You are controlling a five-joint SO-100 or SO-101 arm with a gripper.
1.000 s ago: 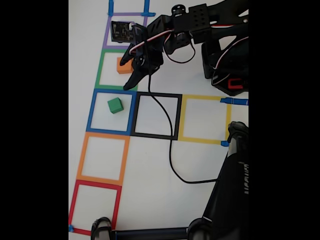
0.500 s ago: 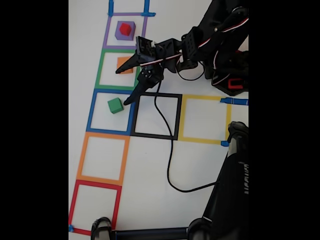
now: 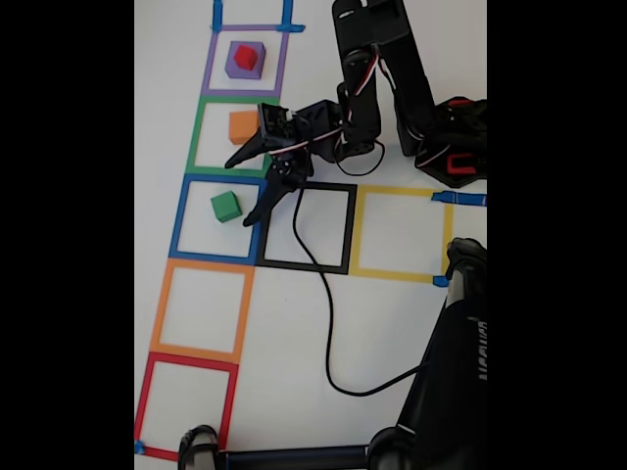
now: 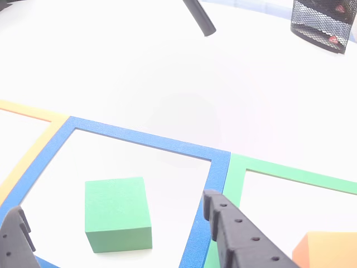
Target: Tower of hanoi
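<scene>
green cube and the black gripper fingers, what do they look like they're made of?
Small green cube: likely foam or matte plastic; flat even colour, no glare, softly rounded edges. It could be painted wood.

Black gripper fingers: probably 3D-printed plastic; matte, slightly grainy, with rows of small round holes. The open gripper looks the same dull black in the fixed view.

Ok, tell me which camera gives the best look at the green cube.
The other view: the green cube is large and sharp there, top and front faces clear, sitting inside the blue tape square between the open gripper's fingers. The fixed view shows the same cube only small, but places it in its square among the row of squares.
</scene>
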